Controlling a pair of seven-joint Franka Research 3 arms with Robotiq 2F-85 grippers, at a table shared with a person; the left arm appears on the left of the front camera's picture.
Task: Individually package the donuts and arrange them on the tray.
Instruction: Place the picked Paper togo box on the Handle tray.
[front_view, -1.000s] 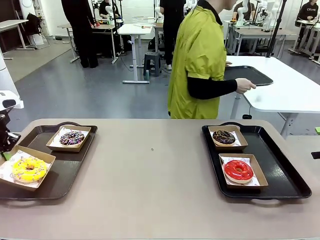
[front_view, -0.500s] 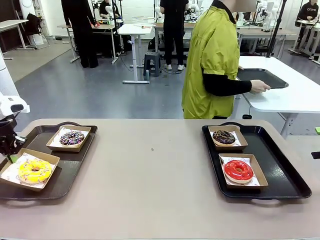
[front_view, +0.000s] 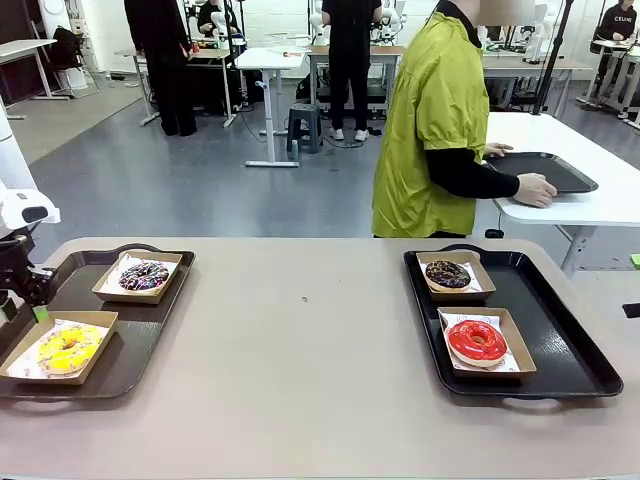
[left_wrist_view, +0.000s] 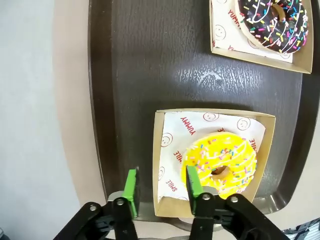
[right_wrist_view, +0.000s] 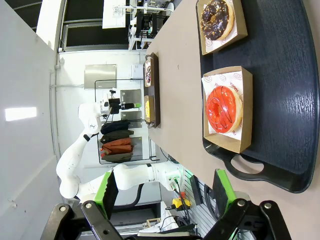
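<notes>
Take the left tray (front_view: 150, 300) as your reference. Your left gripper (left_wrist_view: 161, 186) hangs over its near outer corner, jaws spread wide and holding nothing. One green pad (left_wrist_view: 192, 181) sits above the yellow box's outer side, just beside the yellow donut (left_wrist_view: 220, 162); the other pad is out over bare tray. You can see the same gripper (front_view: 22, 300) at the tray's outer edge in the front view.

The yellow donut's cardboard box (front_view: 55, 350) lies flat on the near end of the left tray. The sprinkled chocolate donut (front_view: 144, 276) sits in its own box at the far end of the same tray, well apart from the gripper.

Across the table from the left tray stands the right tray (front_view: 560, 340). It carries the dark chocolate donut (front_view: 447, 274) in a box at its far end and the red donut (front_view: 477, 341) in a box nearer you.

Your right gripper (right_wrist_view: 162, 192) hovers off the right tray's handle end, fingers wide, nothing between them.

Beyond the table, a person in a yellow-green top (front_view: 430, 120) has a hand (front_view: 538, 190) on a third tray (front_view: 545, 165) at a white table.
</notes>
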